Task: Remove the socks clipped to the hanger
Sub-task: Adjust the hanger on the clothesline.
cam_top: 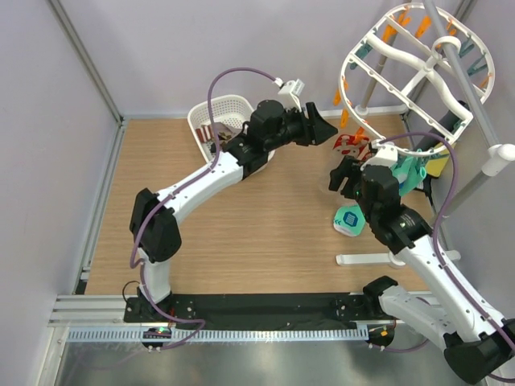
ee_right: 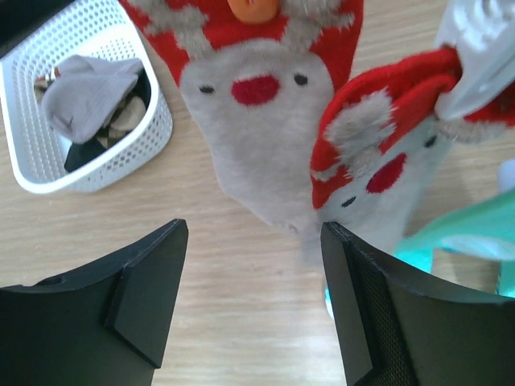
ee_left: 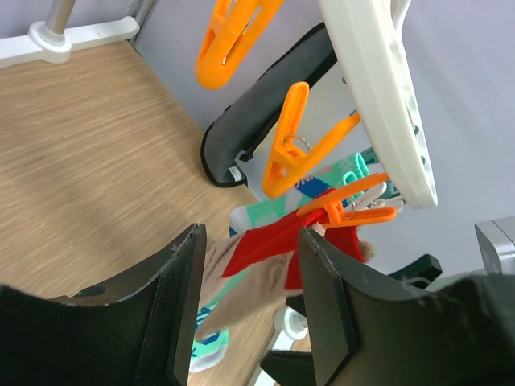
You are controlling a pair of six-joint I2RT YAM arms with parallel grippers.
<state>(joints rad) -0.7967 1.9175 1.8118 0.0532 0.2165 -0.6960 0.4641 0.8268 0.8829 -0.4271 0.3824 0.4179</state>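
Observation:
The white oval hanger point(cam_top: 406, 60) hangs at the back right with orange pegs point(ee_left: 286, 145) dangling from it. Two red-and-beige reindeer socks point(ee_right: 257, 121) point(ee_right: 378, 169) hang clipped, seen small in the top view as a red sock point(cam_top: 351, 145). A black padded case and a teal object are also there. My left gripper point(cam_top: 328, 129) point(ee_left: 253, 305) is open just short of the red sock point(ee_left: 269, 241), not touching it. My right gripper point(cam_top: 342, 173) point(ee_right: 253, 305) is open below the reindeer socks with nothing between its fingers.
A white perforated basket point(cam_top: 211, 108) point(ee_right: 153, 137) at the back centre holds grey and dark socks. A teal-and-white container point(cam_top: 350, 219) lies on the wooden table beside the right arm. The metal stand pole point(cam_top: 471, 88) and its white foot point(cam_top: 370, 259) are at the right.

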